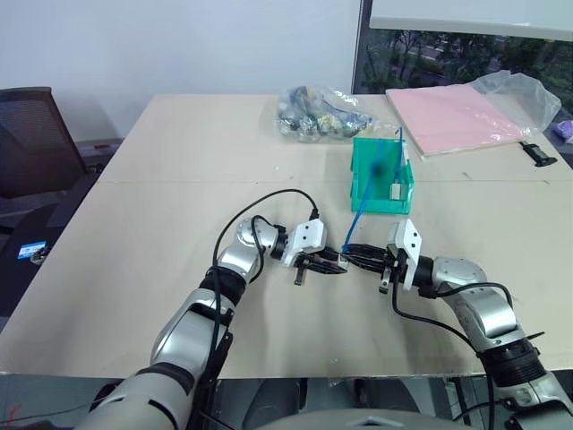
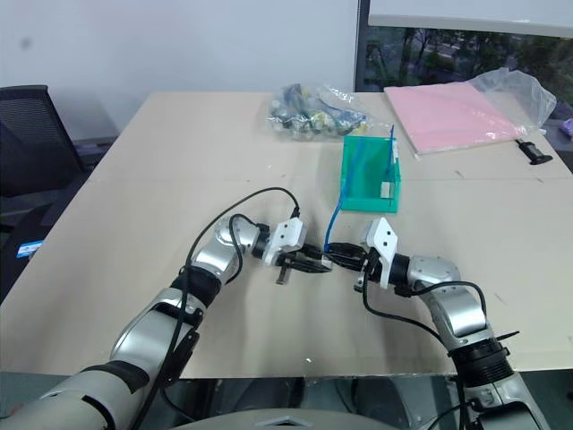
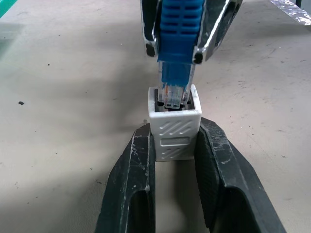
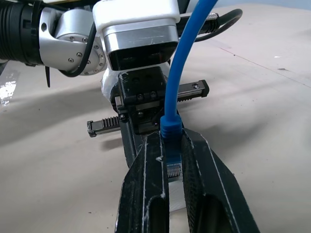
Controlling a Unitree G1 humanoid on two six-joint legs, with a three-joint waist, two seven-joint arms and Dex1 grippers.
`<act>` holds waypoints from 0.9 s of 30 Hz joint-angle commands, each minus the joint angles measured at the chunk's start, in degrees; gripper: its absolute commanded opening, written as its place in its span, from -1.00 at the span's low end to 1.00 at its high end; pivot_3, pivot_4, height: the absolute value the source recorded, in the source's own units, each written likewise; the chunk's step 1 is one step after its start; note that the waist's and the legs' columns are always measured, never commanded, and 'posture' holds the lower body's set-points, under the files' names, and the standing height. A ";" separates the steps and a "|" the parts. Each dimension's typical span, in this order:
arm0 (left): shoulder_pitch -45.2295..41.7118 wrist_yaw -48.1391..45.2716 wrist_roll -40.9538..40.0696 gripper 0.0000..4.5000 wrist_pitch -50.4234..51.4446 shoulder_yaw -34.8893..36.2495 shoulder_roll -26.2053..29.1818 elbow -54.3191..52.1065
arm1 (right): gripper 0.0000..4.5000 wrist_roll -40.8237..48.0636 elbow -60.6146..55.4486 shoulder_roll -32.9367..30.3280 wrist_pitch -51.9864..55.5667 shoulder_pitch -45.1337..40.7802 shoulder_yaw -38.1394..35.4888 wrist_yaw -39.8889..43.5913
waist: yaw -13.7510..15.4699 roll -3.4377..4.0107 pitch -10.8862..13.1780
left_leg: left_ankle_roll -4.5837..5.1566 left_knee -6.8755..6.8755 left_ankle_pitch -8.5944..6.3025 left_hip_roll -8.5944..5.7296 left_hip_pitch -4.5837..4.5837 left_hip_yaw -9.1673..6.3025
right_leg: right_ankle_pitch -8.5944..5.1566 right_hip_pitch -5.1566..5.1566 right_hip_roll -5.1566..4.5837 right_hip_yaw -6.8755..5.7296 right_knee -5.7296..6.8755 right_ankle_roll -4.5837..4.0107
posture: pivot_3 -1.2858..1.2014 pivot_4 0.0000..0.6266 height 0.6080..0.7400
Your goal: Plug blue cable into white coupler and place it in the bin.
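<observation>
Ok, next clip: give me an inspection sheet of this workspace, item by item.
Surface: beige table.
Job's things: blue cable runs down to its plug, entering the white coupler.
Clutter: clear bag of parts; pink pad.
End effectors: left end effector shut on the coupler; right end effector shut on the cable's plug.
Cables: black arm cables.
Surroundings: black chair, window.

Both end effectors meet tip to tip over the table (image 2: pixel 134 179); blue cable (image 2: pixel 333 215) rises into the air
</observation>
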 commanded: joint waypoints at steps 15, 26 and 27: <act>0.75 -0.74 1.41 -0.77 0.26 -0.52 -0.05 1.12 | -0.99 -9.19 12.99 -4.32 -8.46 3.53 3.38 1.02 | -0.07 0.00 0.00 | 0.00 -0.03 0.00 -0.01 0.03 0.00 | -0.02 0.01 0.01 0.00 -0.01 0.02 | 0.03 -0.52 1.00; 0.24 -0.77 1.67 -0.77 -0.07 -0.56 -0.30 1.70 | -0.99 -8.08 10.09 -5.31 -5.92 0.59 4.33 1.71 | -0.12 0.00 0.00 | 0.00 -0.04 0.00 -0.01 0.04 0.00 | -0.02 0.01 0.01 0.01 -0.01 0.02 | 0.03 -0.52 1.00; 0.22 -0.77 1.70 -0.77 -0.11 -0.55 -0.34 1.74 | -0.99 -8.06 9.56 -5.23 -5.27 0.08 4.56 1.64 | -0.12 0.00 0.00 | 0.00 -0.05 0.00 0.00 0.04 0.00 | -0.02 0.01 0.01 0.02 -0.01 0.02 | 0.03 -0.52 1.00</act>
